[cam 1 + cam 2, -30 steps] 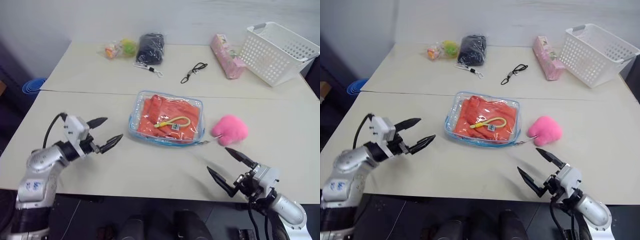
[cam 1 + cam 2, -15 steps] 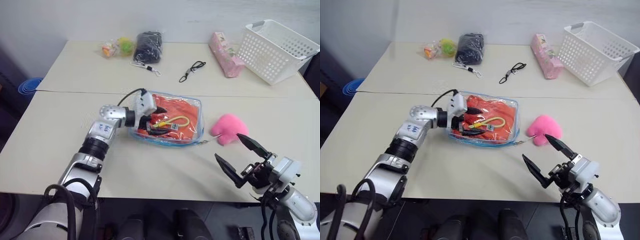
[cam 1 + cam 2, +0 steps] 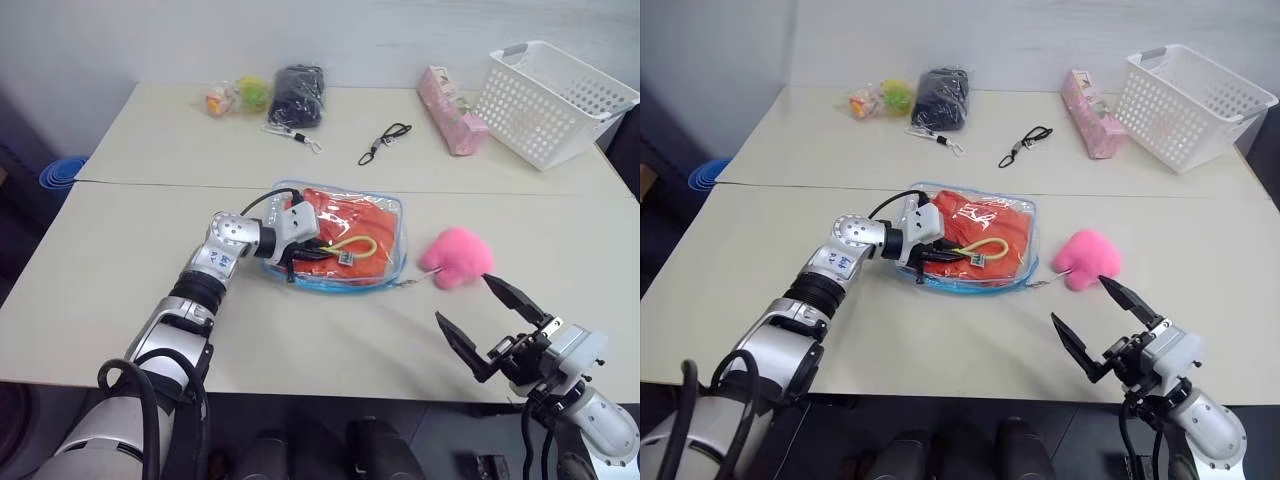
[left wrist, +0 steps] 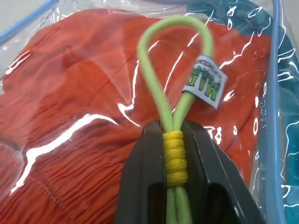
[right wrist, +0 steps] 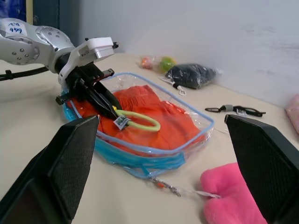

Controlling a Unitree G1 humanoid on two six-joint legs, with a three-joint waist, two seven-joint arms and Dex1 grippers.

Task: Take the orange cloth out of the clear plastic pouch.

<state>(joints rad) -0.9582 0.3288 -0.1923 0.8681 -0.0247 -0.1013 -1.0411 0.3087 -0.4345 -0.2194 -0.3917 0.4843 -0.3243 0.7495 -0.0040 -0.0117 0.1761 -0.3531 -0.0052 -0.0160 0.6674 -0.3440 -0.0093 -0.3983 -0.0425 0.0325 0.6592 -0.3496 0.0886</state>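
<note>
The clear plastic pouch (image 3: 340, 285) with light-blue trim lies flat at the table's middle. Inside it, the folded orange cloth (image 3: 360, 214) shows through the plastic. A yellow-green cord loop (image 3: 352, 245) with a small tag rests on top of the pouch. My left gripper (image 3: 312, 248) reaches in from the pouch's left side and is shut on that cord; the left wrist view has both black fingers (image 4: 145, 186) pinching its yellow wrapped end (image 4: 174, 154). My right gripper (image 3: 461, 298) hovers open near the table's front right, apart from the pouch.
A fluffy pink plush (image 3: 458, 257) lies just right of the pouch, close to my right gripper. Along the back stand a white mesh basket (image 3: 555, 100), a pink packet (image 3: 452, 122), a black clip cord (image 3: 385, 143), a black bagged item (image 3: 298, 95) and small toys (image 3: 238, 97).
My left arm swung from the table's left side over to the pouch, and its fingers closed on the yellow-green cord. The right gripper stayed open, lifting slightly.
</note>
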